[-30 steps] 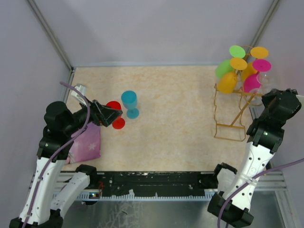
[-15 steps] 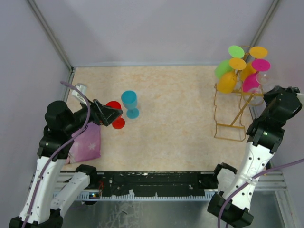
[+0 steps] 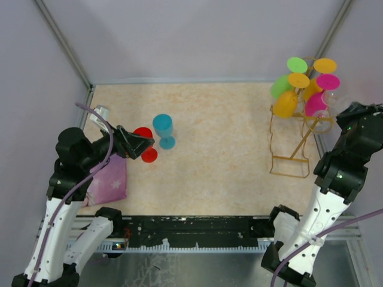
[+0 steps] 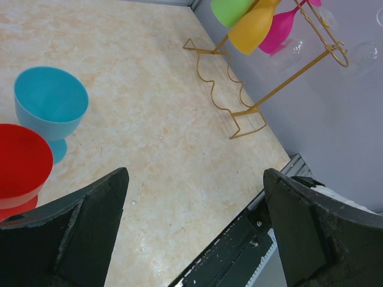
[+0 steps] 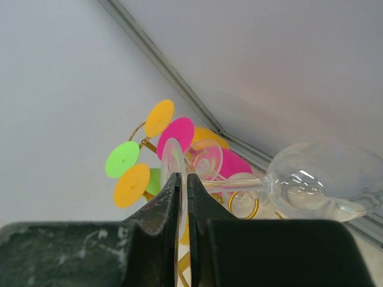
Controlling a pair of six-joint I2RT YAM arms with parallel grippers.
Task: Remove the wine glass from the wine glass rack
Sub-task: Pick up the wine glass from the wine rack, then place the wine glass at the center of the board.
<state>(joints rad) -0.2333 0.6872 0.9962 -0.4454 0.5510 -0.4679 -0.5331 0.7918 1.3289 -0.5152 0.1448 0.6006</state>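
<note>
Rack contents first: the wine glass rack (image 3: 290,174) stands at the right side of the table (image 3: 221,131), and you can see coloured glasses hanging from its rails, feet up and bowls down: a green glass (image 3: 280,86), an orange glass (image 3: 286,104) and a pink glass (image 3: 315,104) among them. More orange and pink feet show above them. A clear round foot also shows near the pink ones in the right wrist view.

Look next at the clear wine glass (image 5: 323,185). It lies tipped on its side at the rack's looped end, stem roughly level, bowl pointing away from the coloured feet. Your right gripper (image 5: 183,179) is pressed together on the thin edge of its foot, which stands edge-on between the two fingers. You cannot tell whether the stem touches the gold loop behind it.

Your left gripper (image 4: 194,173) is spread wide and holds nothing. It hovers over the left side of the table, well apart from the rack. Just beside it stand a blue glass (image 3: 163,127) and a red glass (image 3: 143,139), both upright and close together. A pink pouch (image 3: 109,180) lies under that arm.
</note>
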